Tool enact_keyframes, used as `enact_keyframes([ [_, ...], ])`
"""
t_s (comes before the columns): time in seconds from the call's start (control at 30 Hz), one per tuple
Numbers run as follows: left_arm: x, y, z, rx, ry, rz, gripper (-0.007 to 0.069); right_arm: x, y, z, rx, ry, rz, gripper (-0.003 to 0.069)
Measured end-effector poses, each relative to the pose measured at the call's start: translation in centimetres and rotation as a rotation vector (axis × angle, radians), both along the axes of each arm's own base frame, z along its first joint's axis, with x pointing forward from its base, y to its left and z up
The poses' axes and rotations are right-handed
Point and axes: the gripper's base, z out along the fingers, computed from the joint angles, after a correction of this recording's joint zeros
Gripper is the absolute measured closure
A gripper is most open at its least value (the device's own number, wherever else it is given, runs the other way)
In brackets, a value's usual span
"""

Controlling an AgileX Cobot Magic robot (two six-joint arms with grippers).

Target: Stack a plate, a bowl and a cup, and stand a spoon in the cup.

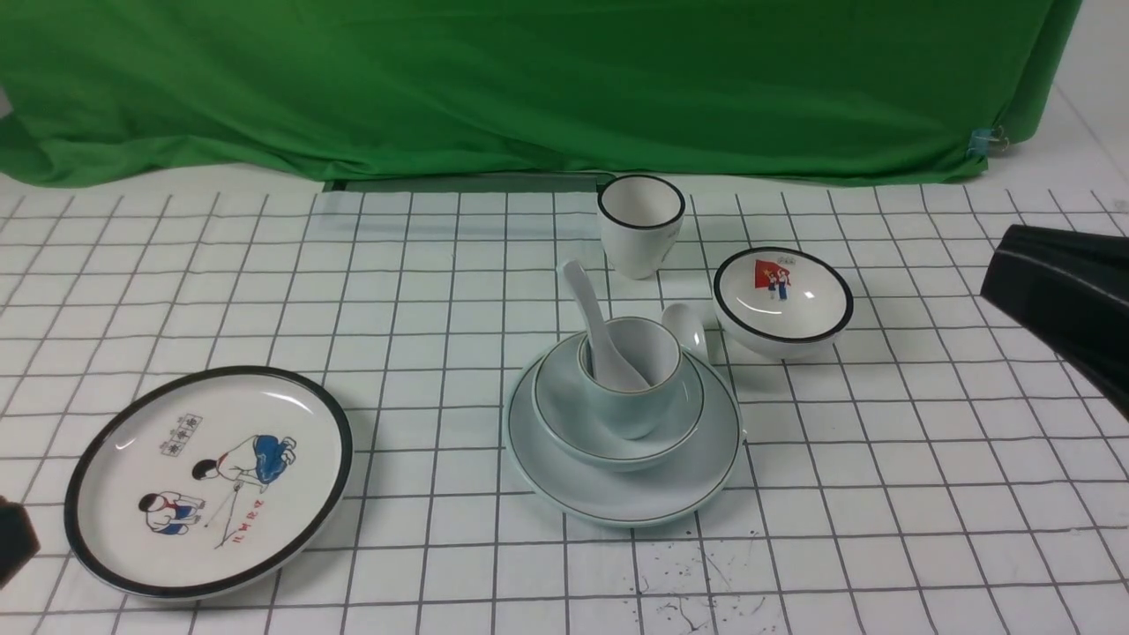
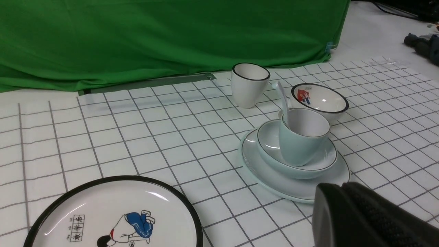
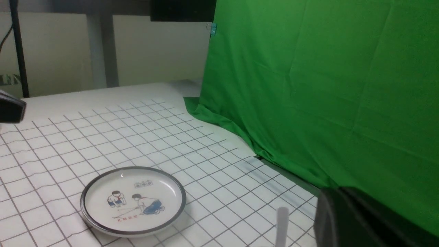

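- My left end effector (image 1: 11,538) shows only as a dark sliver at the left edge of the picture. It is closed.
- There are two plates. The cartoon plate (image 1: 212,481) lies nearest, on my left. The plate (image 1: 617,494), plain and pale, lies near the middle.
- One bowl (image 1: 573,423) sits on that plate and one cup (image 1: 631,410) stands in the bowl. One spoon (image 1: 600,335) stands in the cup, handle leaning out over its rim.
- My right end effector (image 1: 1058,300) is at the right edge, well apart from the stack. It is closed too.
- A second spoon (image 1: 686,328) lies just behind the stack.
- The second bowl, the flag bowl (image 1: 783,304), sits beside it.
- The second cup, the black-rimmed cup (image 1: 641,225), stands farthest back.
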Motion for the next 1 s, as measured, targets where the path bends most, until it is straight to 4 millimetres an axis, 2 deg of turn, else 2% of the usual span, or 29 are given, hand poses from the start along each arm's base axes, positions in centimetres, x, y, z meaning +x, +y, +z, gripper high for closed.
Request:
enact_keyframes([
  [0.4,0.0,0.0,0.0,-0.001,0.001,-0.001,0.0654,0.0,0.0,0.0,0.003,0.0,-0.001,0.0609],
  [0.6,0.0,0.0,0.0,-0.002,0.001,-0.001,0.0654,-0.1,-0.2,-0.9,0.001,0.01,-0.012,0.0648],
  [0.7,0.0,0.0,0.0,-0.002,0.0,-0.001,0.0654,-0.5,-1.0,-2.4,0.029,0.021,-0.053,0.0648],
  [0.8,0.0,0.0,0.0,-0.002,0.0,-0.001,0.0654,-1.1,-2.9,-5.9,0.09,0.058,-0.162,0.0648],
  [0.83,0.0,0.0,0.0,-0.002,0.0,-0.001,0.0654,-1.1,-2.9,-5.9,0.09,0.058,-0.162,0.0648],
  [1.0,0.0,0.0,0.0,-0.002,0.0,-0.001,0.0652,-2.0,-6.4,-11.8,0.124,0.114,-0.448,0.0648],
])
